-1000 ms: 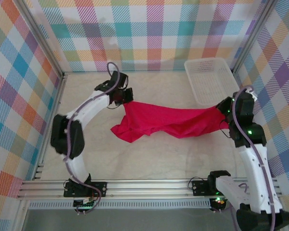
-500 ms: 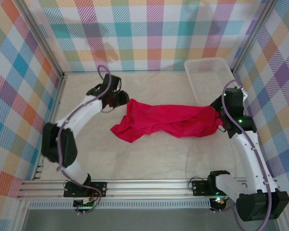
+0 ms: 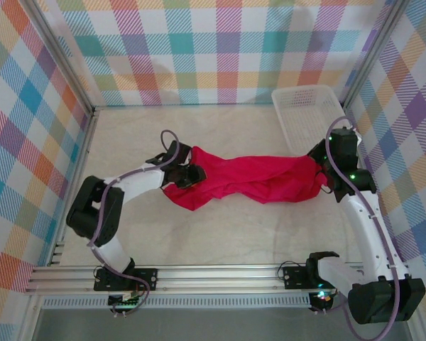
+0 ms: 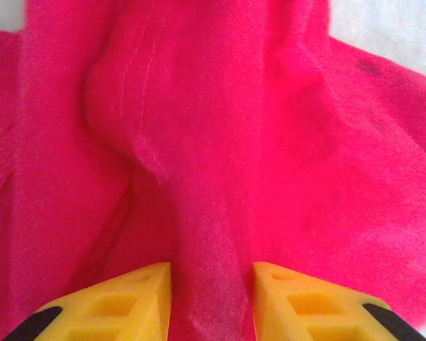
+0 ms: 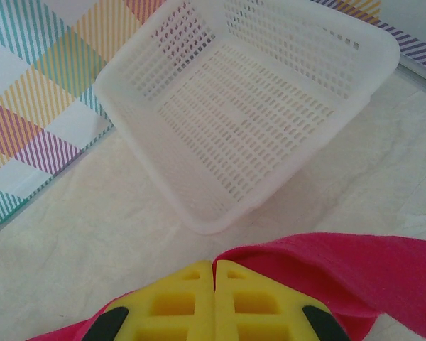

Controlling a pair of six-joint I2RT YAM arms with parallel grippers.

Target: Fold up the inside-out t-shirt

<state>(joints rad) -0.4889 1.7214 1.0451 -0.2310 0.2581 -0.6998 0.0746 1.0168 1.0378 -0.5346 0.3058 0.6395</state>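
Note:
The inside-out t-shirt (image 3: 248, 177) is bright red and lies bunched in a long, wrinkled band across the middle of the table. My left gripper (image 3: 188, 174) sits low over its left part. In the left wrist view its yellow fingers (image 4: 128, 302) stand apart at the left gripper (image 4: 211, 273), with a raised ridge of the t-shirt (image 4: 199, 142) running between them. My right gripper (image 3: 319, 169) is at the shirt's right end. In the right wrist view the right gripper (image 5: 214, 264) has its fingers pressed together, with the t-shirt's edge (image 5: 355, 270) coming out from under them.
A white perforated basket (image 3: 309, 117) stands at the back right, just beyond the right gripper, and shows as the basket (image 5: 255, 106) in the right wrist view. Checked walls enclose the pale table (image 3: 220, 234). A metal rail runs along the near edge.
My left gripper opened, let go of the shirt's upper left corner and moved nearer, down onto its left part. The shirt went slack. The right gripper shifted slightly inward and down, still shut.

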